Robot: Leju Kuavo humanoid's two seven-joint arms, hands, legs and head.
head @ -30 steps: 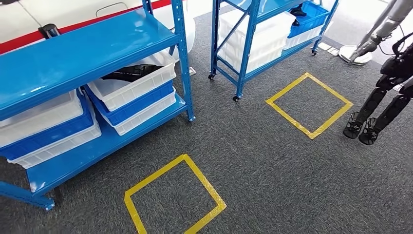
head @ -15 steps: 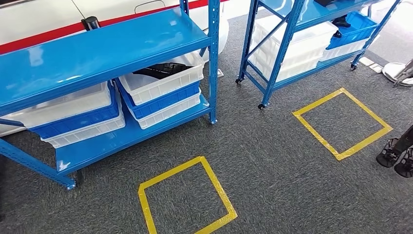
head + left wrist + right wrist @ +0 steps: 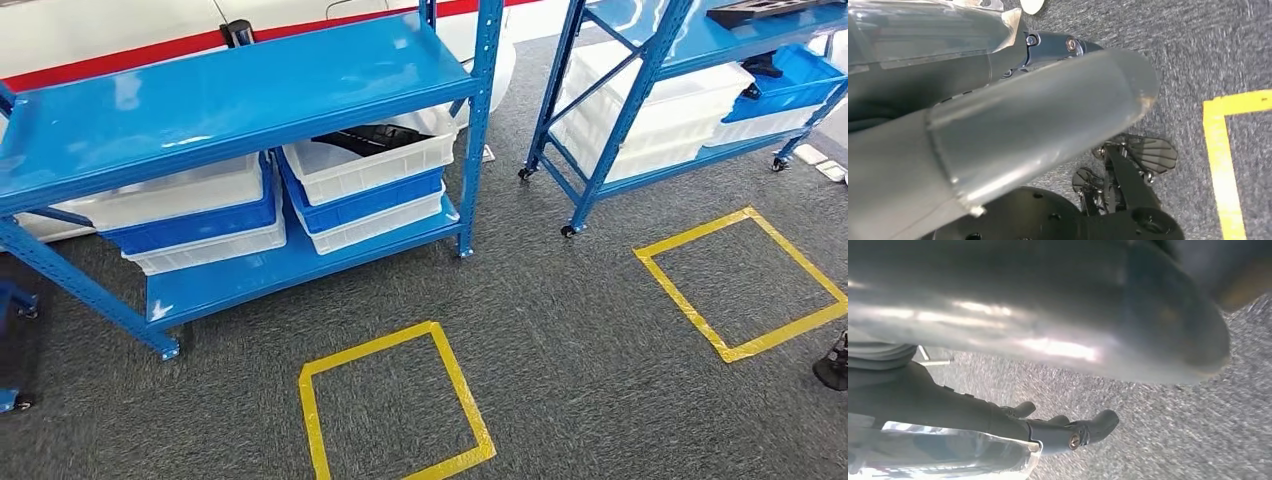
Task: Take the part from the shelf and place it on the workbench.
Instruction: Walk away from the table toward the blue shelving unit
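Part: a dark part (image 3: 372,136) is lying in the top white bin (image 3: 370,172), which is sitting under the top board of the near blue rack (image 3: 230,95), at the rack's right end.
Bin stack: that bin is resting on a blue one and another white one, and a second stack is sitting beside it on the rack's low shelf.
Right hand (image 3: 1063,430): it is hanging over the grey carpet (image 3: 1173,440), its fingers (image 3: 1103,422) lying loosely apart and holding nothing.
Left hand (image 3: 1053,44): it is hanging low too; I cannot tell how its fingers are lying.
Floor: a yellow tape square (image 3: 312,420) is lying just in front of the rack, and a second blue rack (image 3: 640,110) is standing to the rack's right.
Stage: I judge the robot is approaching; nothing is lifted yet.
Risk: the top board is overhanging the bin, so an arm reaching in could be knocking the board or post. Stopping outside the square could be leaving the part beyond reach. A pull could be dragging the bin off its stack.
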